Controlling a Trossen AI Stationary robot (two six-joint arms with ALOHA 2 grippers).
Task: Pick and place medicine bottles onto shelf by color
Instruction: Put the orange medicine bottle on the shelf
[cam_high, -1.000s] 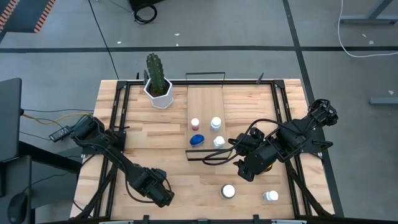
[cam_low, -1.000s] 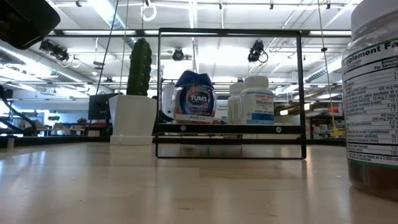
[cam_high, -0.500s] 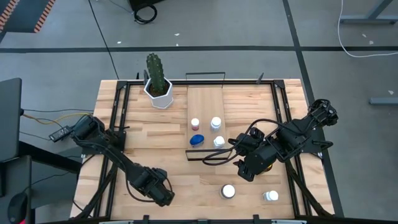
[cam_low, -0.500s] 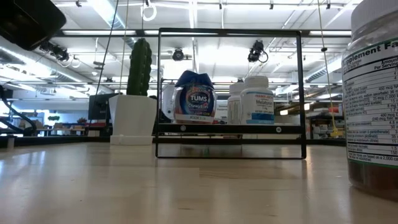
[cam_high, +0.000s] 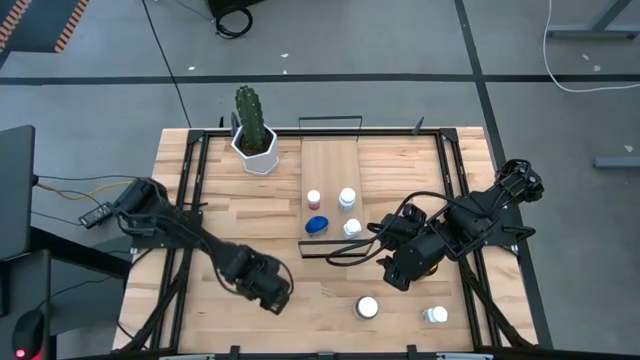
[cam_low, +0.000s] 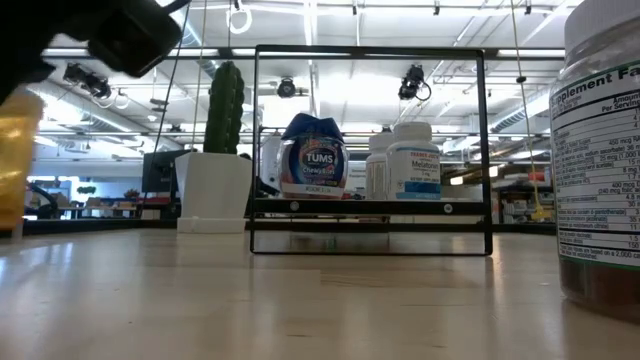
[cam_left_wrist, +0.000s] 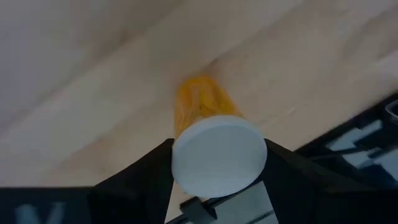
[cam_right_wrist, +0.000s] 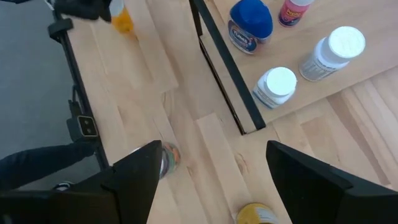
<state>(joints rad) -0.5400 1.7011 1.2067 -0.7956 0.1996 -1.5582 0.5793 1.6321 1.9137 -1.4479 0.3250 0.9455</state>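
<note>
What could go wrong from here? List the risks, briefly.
1. The left gripper holds the orange bottle only at its white cap, so it may slip or swing.
2. Four bottles crowd the shelf just behind the black rail; the carried bottle could catch the rail or knock them over.
3. The right gripper hovers open beside that end, so the arms could collide.

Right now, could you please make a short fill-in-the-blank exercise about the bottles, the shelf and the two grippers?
1. The left gripper is shut on a small orange bottle with a ____ cap.
2. On the long light-wood shelf stand ____ bottles.
3. The shelf bottle labelled TUMS has a ____ lid.
4. The right gripper hangs ____ above the table.

Missing words: white; four; blue; open
</note>
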